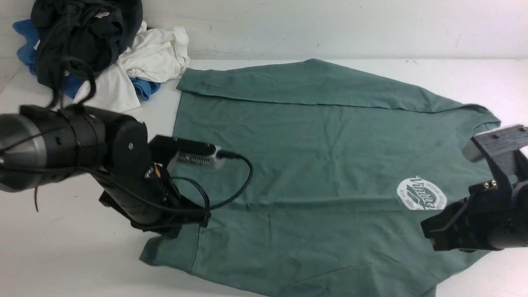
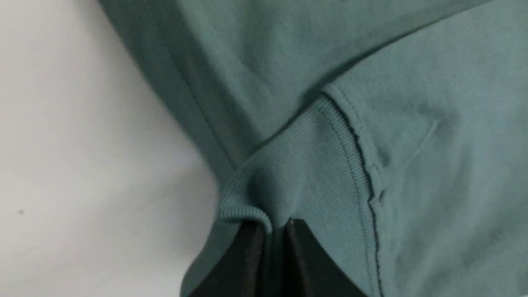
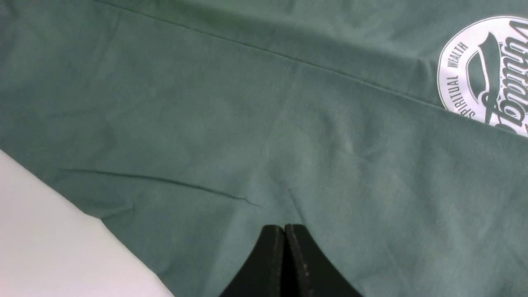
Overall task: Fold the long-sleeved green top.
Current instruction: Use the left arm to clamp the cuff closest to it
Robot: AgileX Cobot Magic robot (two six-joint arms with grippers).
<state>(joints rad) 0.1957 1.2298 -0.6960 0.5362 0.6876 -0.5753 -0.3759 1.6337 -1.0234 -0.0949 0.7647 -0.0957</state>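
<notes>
White table (image 1: pixel 62 251); left claw (image 2: pixel 273 226) pinching green top (image 1: pixel 313 165)

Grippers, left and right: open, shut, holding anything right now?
Left gripper: shut on the ribbed cuff of the green long-sleeved top.
Right gripper: shut, tips above the top; it holds nothing.

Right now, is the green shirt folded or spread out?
Partly folded: the green shirt lies flat, logo up, but its far sleeve is folded across the body.
</notes>
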